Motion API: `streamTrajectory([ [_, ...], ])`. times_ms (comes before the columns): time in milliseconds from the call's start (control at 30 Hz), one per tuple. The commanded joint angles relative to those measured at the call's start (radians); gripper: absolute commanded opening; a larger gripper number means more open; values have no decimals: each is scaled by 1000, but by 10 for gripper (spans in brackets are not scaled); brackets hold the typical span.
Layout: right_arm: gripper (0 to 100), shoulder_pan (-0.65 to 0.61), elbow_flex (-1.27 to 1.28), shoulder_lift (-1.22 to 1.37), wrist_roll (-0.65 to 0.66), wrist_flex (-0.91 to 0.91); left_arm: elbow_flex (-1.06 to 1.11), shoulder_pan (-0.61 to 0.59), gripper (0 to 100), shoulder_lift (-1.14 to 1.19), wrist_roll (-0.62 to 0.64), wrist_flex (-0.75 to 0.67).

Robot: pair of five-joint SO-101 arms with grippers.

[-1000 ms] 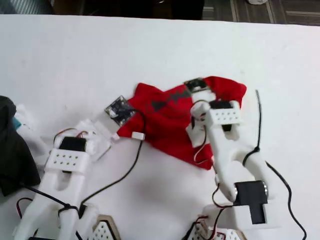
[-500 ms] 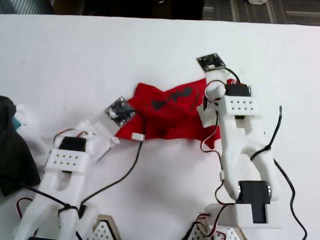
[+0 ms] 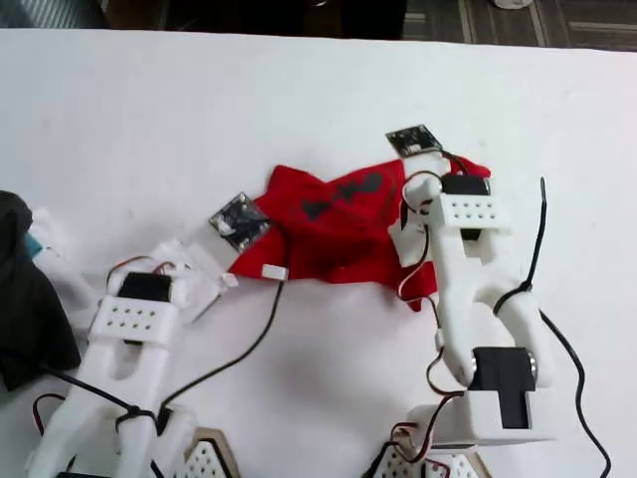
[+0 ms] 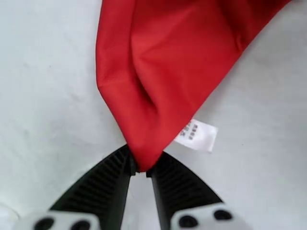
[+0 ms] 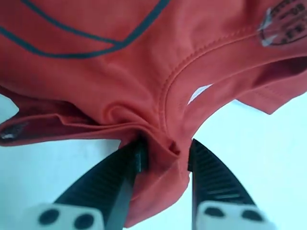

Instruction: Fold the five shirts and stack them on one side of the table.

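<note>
Inspection found both arms extended from the near edge of the white counter (image 3: pixel 299 90) toward a red shirt (image 3: pixel 333 224) lying crumpled near the middle. The left arm (image 3: pixel 129 339) lay low and angled toward the shirt's near-left corner. The left gripper (image 4: pixel 140 170) was all but closed, its two black jaws pinching a pointed corner of the red fabric between their tips, with the cloth fanning out from them over the counter. A small white care label (image 4: pixel 196 135) hung from the shirt's edge just beside that pinch. The right arm (image 3: pixel 468 269) stood over the shirt's right side, its wrist bent down onto the cloth. The right gripper (image 5: pixel 163 158) was partly closed, its jaws held apart by a bunched fold of fabric clamped between them, just beside the curved neckline seam (image 5: pixel 182 72). Dark printed lines (image 5: pixel 115 45) ran across the shirt beyond the fold. The shirt rested on the counter between the two arms, print side up. A dark garment (image 3: pixel 25 289) lay heaped at the counter's left edge, beside the left arm and well apart from the red shirt.
</note>
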Motion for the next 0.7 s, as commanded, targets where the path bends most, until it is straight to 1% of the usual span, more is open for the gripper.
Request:
streamTrajectory([
  [0, 136, -5, -9, -5, 5, -28, -2, -9, 24, -3, 6, 8],
  [200, 128, -8, -38, -5, 5, -30, -2, -9, 24, -3, 6, 6],
  [433, 44, -8, -55, -27, 3, -28, -2, -9, 24, -3, 6, 5],
  [667, 42, -8, -57, -120, 3, 31, -2, -9, 24, -3, 6, 5],
])
